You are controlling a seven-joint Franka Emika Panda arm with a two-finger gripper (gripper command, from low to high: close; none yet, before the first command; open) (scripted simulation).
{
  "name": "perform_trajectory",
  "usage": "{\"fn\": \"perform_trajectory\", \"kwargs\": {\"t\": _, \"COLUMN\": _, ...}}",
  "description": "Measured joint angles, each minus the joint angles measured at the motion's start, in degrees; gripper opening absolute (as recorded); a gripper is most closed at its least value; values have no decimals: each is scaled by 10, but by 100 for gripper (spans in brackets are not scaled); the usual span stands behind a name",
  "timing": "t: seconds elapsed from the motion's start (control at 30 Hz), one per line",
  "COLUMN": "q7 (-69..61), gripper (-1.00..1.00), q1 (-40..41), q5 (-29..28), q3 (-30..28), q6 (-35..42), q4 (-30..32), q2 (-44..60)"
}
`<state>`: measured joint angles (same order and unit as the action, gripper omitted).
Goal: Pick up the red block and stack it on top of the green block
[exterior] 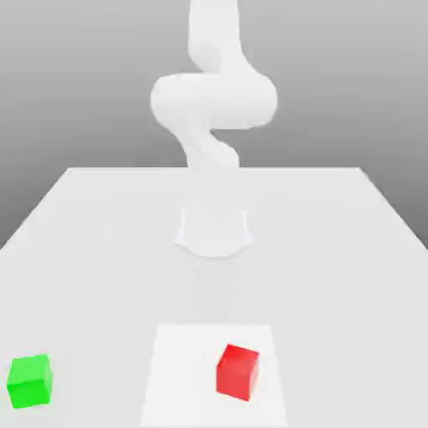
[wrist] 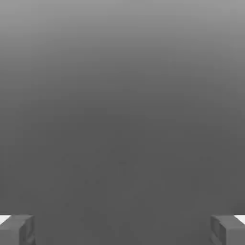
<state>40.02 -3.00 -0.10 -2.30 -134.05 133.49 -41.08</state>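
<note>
The red block (exterior: 238, 372) sits near the front of the white table (exterior: 334, 276), a little towards the exterior view's right of centre, on a paler square patch (exterior: 180, 376). Far off towards the exterior view's left, close to the table's corner, rests the green block (exterior: 30, 381). The two cubes are apart and nothing touches either. In the hand view my gripper (wrist: 122, 232) is open, its grey fingertips (wrist: 18, 230) spread wide with nothing between them, facing a plain grey background. The white arm (exterior: 213, 92) rises folded above the middle of the table.
The arm's round base (exterior: 214, 231) stands at the table's centre, behind the blocks. The table's far edge (exterior: 214, 170) meets a grey backdrop.
</note>
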Motion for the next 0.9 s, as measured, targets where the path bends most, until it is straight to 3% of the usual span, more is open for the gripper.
{"fn": "perform_trajectory", "kwargs": {"t": 0.47, "q7": -355, "gripper": 0, "q1": -131, "q5": 32, "q3": -103, "q6": -128, "q4": 96, "q2": 268}}
{"fn": "perform_trajectory", "kwargs": {"t": 0.9, "q7": -633, "gripper": 0, "q1": -140, "q5": 61, "q3": -89, "q6": -263, "q4": 163, "q2": 516}}
